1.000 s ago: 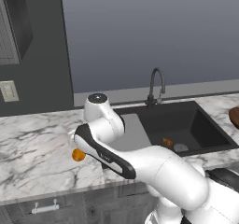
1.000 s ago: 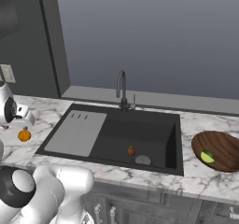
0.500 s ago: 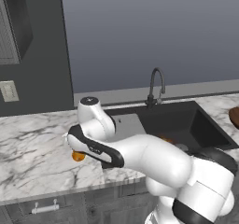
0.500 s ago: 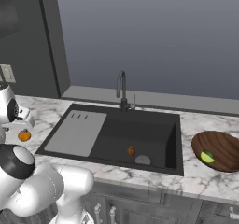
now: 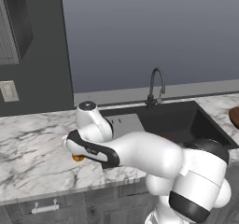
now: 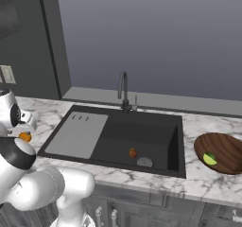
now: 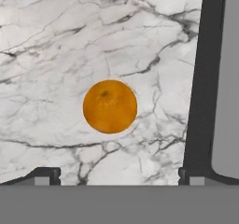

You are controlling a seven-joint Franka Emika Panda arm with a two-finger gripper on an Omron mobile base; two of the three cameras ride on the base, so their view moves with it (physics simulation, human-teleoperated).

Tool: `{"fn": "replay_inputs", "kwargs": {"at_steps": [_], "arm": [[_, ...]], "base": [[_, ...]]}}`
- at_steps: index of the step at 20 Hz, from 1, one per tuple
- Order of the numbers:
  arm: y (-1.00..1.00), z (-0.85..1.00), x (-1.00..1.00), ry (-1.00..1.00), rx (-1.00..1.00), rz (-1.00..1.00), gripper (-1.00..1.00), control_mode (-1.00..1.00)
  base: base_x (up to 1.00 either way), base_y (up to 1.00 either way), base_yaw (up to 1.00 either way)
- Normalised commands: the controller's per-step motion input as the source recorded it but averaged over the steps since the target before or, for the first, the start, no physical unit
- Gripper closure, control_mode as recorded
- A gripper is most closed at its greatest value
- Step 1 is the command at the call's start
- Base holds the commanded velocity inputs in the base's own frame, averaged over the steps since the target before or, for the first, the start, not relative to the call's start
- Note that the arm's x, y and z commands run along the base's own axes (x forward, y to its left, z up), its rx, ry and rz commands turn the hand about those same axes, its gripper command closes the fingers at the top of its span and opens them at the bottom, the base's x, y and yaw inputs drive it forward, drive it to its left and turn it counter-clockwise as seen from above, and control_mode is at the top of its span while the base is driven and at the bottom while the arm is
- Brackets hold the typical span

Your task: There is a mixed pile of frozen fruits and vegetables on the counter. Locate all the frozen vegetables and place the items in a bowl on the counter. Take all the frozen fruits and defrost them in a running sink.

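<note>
Dimpled round orange ball (image 7: 109, 106) on veined white marble counter (image 7: 56, 41).

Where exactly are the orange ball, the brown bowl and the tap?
orange ball (image 7: 110, 106), hand view, centre of its skin.
bowl (image 6: 226, 150), right base view, bare inner wall.
tap (image 6: 123, 86), right base view, arched neck.
</note>
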Motion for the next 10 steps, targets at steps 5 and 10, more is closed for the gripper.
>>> {"fn": "replay_inputs", "kwargs": {"at_steps": [5,10], "arm": [[0.1,-0.19,0.31,0.01,0.0,-0.01,-1.0,-1.0],[0.14,-0.26,0.26,0.02,0.0,0.0,-1.0,-1.0]], "base": [[0.0,0.0,0.0],[0.0,0.0,0.0]]}}
